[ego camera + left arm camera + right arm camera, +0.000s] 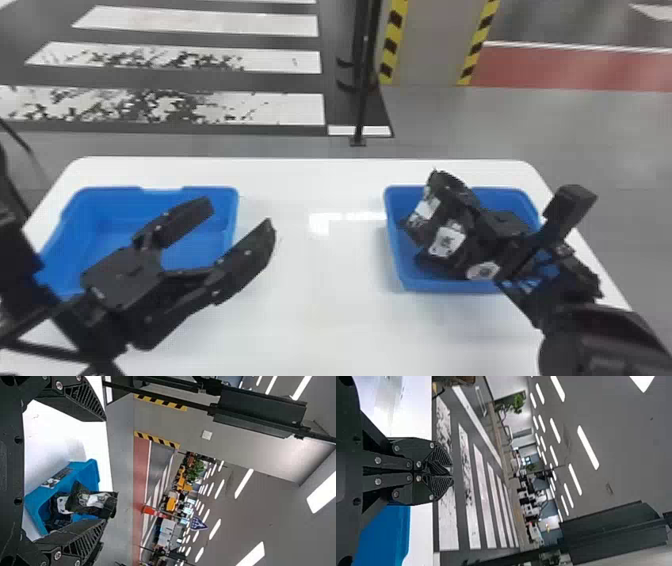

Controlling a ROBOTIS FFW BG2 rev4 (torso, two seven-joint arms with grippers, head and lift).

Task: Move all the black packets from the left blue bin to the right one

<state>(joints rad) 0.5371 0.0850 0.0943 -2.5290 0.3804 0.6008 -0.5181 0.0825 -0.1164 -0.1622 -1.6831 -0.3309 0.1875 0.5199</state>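
Note:
In the head view, my left gripper (240,214) stands open and empty over the right side of the left blue bin (107,225), whose visible inside is bare. My right gripper (442,181) is above the right blue bin (392,235), shut on a black packet (425,210) with a white label, which hangs from its fingertips. Below lie other black packets (446,242) in that bin. The left wrist view has my left gripper (105,470) wide apart and the held packet (93,499) beyond. In the right wrist view, my right gripper (451,471) has its fingers together.
Both bins stand on a white table (320,270) with a wide gap between them. Past its far edge, a thin black post (361,110) rises from the floor near a striped pillar (432,45). My right forearm crosses the table's right edge.

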